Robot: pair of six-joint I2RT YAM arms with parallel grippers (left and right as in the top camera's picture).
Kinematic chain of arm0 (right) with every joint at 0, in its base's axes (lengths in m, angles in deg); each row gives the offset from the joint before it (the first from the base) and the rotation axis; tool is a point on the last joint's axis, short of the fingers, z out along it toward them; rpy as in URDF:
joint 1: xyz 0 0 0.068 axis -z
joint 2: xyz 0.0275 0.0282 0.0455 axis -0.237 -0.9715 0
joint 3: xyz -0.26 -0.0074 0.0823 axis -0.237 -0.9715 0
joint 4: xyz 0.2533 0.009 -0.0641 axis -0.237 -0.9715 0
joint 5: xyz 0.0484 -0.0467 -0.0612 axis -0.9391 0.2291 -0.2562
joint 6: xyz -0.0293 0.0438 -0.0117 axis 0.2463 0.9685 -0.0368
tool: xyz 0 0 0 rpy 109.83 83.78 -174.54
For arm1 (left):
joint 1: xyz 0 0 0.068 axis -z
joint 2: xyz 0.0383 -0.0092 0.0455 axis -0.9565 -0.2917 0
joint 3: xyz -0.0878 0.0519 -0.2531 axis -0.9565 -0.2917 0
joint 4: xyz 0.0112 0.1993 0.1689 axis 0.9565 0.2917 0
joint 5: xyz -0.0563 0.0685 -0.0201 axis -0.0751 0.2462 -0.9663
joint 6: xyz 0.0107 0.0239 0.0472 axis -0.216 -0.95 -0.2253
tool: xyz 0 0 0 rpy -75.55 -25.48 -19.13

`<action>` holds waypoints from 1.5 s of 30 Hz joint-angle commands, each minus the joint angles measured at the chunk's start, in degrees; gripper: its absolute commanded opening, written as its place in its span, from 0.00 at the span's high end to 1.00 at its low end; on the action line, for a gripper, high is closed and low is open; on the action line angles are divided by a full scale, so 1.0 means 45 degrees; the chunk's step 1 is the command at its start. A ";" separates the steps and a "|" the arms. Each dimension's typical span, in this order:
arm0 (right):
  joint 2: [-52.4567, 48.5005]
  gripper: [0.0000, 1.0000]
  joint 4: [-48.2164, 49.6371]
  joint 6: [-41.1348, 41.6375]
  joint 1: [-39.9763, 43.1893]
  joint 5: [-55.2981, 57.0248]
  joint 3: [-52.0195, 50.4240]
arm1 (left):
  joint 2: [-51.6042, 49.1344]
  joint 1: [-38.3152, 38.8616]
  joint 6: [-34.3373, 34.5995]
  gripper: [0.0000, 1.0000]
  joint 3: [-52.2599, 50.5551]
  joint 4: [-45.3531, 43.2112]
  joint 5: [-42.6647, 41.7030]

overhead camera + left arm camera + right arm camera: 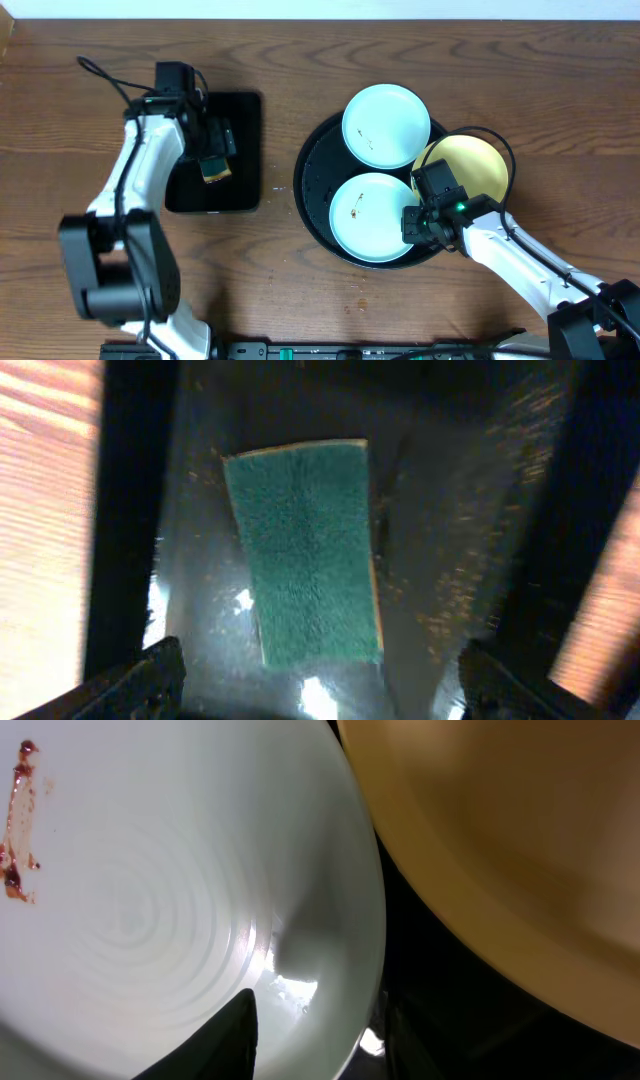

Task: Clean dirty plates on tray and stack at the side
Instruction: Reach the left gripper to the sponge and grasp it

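The round black tray (308, 195) holds two mint plates. The far plate (386, 125) and the near plate (365, 215) both carry small brown specks. A yellow plate (478, 165) rests at the tray's right edge, partly over the rim. My right gripper (415, 222) is at the near plate's right edge. In the right wrist view this gripper (320, 1045) is open, with one finger over the mint plate (150, 890) and the other outside its rim. A red-brown smear (18, 830) marks that plate, and the yellow plate (500, 850) lies beside it. My left gripper (215, 150) is open.
A smaller rectangular black tray (240, 150) lies left of the round one, and on it is a green-topped sponge (305, 550). My left gripper (320, 695) hangs wide above the sponge without touching it. The wet tray floor (450, 510) shines. Brown wooden table lies all around.
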 commanded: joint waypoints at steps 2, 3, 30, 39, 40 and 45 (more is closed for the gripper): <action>-0.0107 0.60 0.0039 0.0214 -0.0141 0.0131 -0.0053 | -0.1083 0.0005 0.0126 0.26 0.0204 -0.0083 0.0121; -0.0107 0.60 0.0039 0.0214 -0.0141 0.0131 -0.0053 | -0.1287 0.0010 0.0126 0.36 0.0204 -0.0073 0.0112; -0.0107 0.56 0.0102 0.0160 -0.0141 0.0175 -0.0053 | -0.2278 0.0019 0.0121 0.19 0.0180 -0.2511 -0.0500; -0.0112 0.56 -0.0073 0.0175 -0.0141 0.0170 -0.0063 | -0.2278 0.0019 0.0121 0.26 -0.0253 -0.2545 -0.0500; -0.0112 0.56 -0.0073 0.0180 -0.0141 0.0165 -0.0073 | -0.2278 0.0019 0.0121 0.27 -0.0277 -0.2555 -0.0505; -0.0121 0.56 -0.0044 0.0233 -0.0141 0.0170 -0.0233 | -0.2278 0.0019 0.0121 0.33 -0.0335 -0.2540 -0.0515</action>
